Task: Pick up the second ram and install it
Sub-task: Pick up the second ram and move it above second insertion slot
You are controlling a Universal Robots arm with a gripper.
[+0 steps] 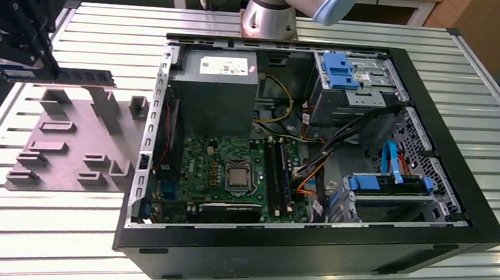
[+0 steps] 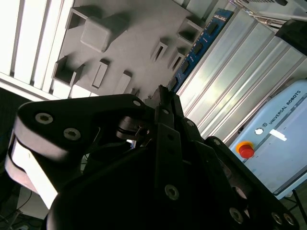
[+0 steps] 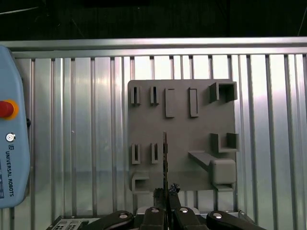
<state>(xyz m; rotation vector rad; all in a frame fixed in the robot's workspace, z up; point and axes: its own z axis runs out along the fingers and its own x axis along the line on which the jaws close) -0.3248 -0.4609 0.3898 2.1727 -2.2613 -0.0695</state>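
My fingers [image 1: 44, 56] are closed on the second ram [image 1: 69, 75], pinching the thin board near its middle, so that about half of its length sticks out to each side. The stick lies level and on edge, with its row of dark chips facing the camera in the exterior view. In the first wrist view I see it edge-on as a thin dark line [image 3: 165, 158] running away from the fingertips [image 3: 157, 195]. In the second wrist view its blue-green face with chips [image 2: 196, 48] reaches out past the black finger links.

Just under the ram is the grey holder [image 1: 73, 141], a flat plastic plate with upright posts and slots. The stick hangs over the holder's far edge, and from the exterior view it looks lifted off the posts there. The holder rests on the slatted aluminium counter [image 1: 50, 232], at the exterior view's left.

To the exterior view's right of the holder, just beside it, the open computer case [image 1: 312, 263] lies on its side. Inside I can see the green motherboard [image 1: 230, 171] with its long black memory slots [image 1: 276, 171], and the grey power supply [image 1: 215, 78] at the far end. The ram is well apart from those slots. I cannot tell whether any slot is already filled.

The arm's base [image 1: 271, 13] stands on the counter beyond the case. A light blue teach pendant [image 3: 9, 124] with a red button [image 2: 245, 150] lies on the counter beside the holder.
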